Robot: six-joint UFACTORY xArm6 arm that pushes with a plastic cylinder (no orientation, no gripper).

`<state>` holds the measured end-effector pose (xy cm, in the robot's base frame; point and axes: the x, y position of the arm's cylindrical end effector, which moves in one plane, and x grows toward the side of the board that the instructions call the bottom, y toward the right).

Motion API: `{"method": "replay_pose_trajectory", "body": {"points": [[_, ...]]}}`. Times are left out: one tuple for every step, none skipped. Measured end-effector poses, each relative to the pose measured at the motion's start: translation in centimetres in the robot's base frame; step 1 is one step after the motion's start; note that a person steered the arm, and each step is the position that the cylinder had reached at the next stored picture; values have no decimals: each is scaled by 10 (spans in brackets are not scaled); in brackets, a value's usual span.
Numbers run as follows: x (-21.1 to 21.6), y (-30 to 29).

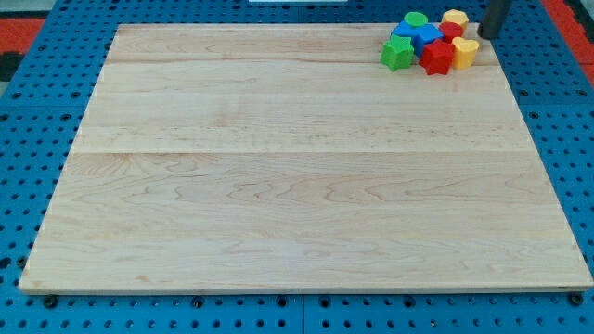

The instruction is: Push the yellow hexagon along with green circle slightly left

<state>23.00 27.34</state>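
The yellow hexagon (454, 18) sits at the top right corner of the wooden board (297, 186), at the far edge of a tight cluster. The green circle (415, 19) lies to its left, at the cluster's top. My tip (484, 36) rests on the board just right of the cluster, a little below and to the right of the yellow hexagon, close to it and to a second yellow block (465, 51). I cannot tell whether the tip touches either one.
The cluster also holds a blue block (424, 36), a green block (396, 55), a red block (436, 57) and another red block (452, 31) between them. A blue pegboard (28, 139) surrounds the board.
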Motion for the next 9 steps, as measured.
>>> {"method": "replay_pose_trajectory", "body": {"points": [[6, -21], [33, -44], [41, -24], [19, 38], [-38, 59], [-38, 59], [-39, 55], [-39, 24], [-28, -16]]}}
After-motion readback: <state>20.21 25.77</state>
